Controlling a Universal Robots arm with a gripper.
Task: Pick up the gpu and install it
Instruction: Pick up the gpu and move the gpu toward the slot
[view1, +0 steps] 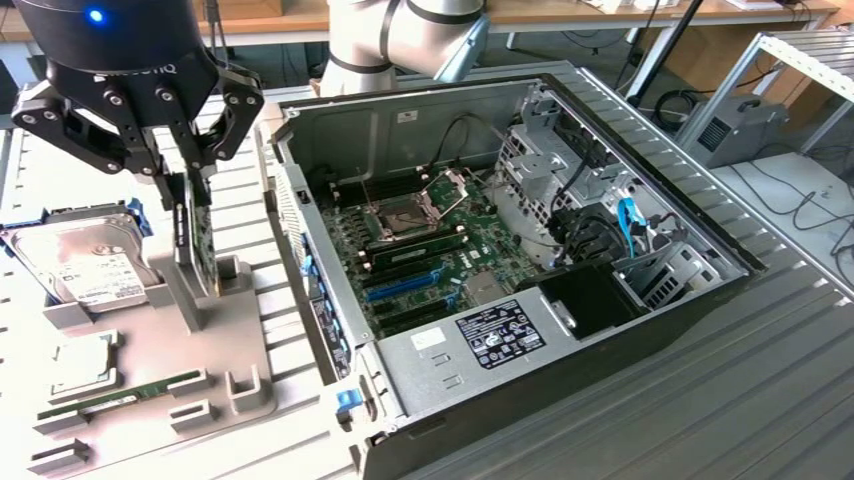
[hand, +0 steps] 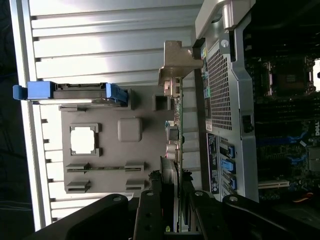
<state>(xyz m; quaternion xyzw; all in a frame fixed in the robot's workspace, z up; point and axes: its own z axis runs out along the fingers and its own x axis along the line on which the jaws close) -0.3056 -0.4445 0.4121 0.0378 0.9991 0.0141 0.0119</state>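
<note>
The gpu (view1: 195, 240) stands on edge in a slot of the grey holder plate (view1: 247, 350), to the exterior view's left of the open computer case (view1: 667, 300). I see it edge-on as a thin green card. My black gripper (view1: 187, 190) comes down on its upper edge, one finger on each face, shut on it. In the wrist view the gpu (hand: 178, 125) runs away from my gripper (hand: 174, 212), with its silver bracket (hand: 176, 62) at the far end and its fan side by my fingers (hand: 150, 210). I cannot tell whether the card is lifted off the holder.
The motherboard (view1: 427, 245) lies in the case with blue slots (view1: 400, 288) near the case wall beside the holder. On the holder plate sit a silver hard drive (view1: 80, 265), a processor chip (view1: 80, 365) and a memory stick (view1: 127, 393). The table around is ribbed metal.
</note>
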